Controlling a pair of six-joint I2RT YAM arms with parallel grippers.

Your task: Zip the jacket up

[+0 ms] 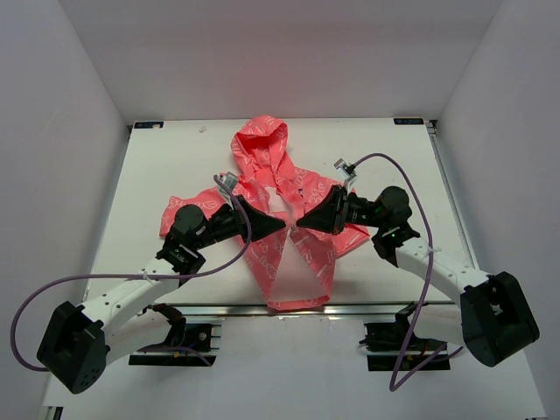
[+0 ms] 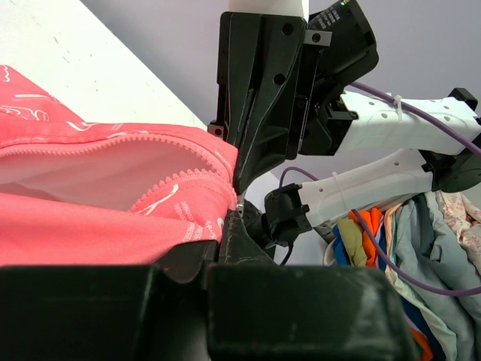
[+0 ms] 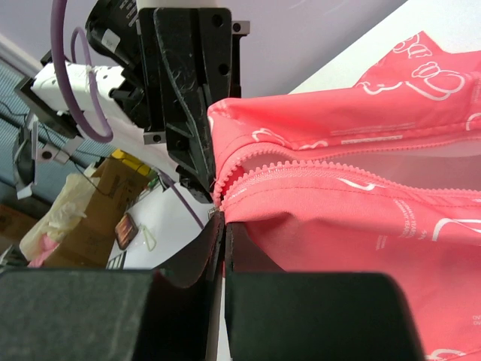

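Observation:
The coral-pink jacket [image 1: 302,262] lies face up on the white table [image 1: 149,166], hood toward the far side and front open below the chest, white lining showing. My left gripper [image 1: 282,224] and right gripper [image 1: 300,222] meet tip to tip over the middle of its front. In the left wrist view the left gripper [image 2: 231,222] is shut on the pink fabric at the end of the zipper teeth [image 2: 113,143], a small metal piece [image 2: 239,204] at its tip. The right gripper [image 3: 224,222] is shut on the same zipper end, where the teeth [image 3: 338,167] of both sides run together.
Purple cables [image 1: 411,175] loop off both arms. A metal rail [image 1: 227,308] runs along the table's near edge. Grey walls close in the far side and both flanks. Off the table, a heap of clothes [image 2: 428,248] and cardboard boxes [image 3: 98,188] show.

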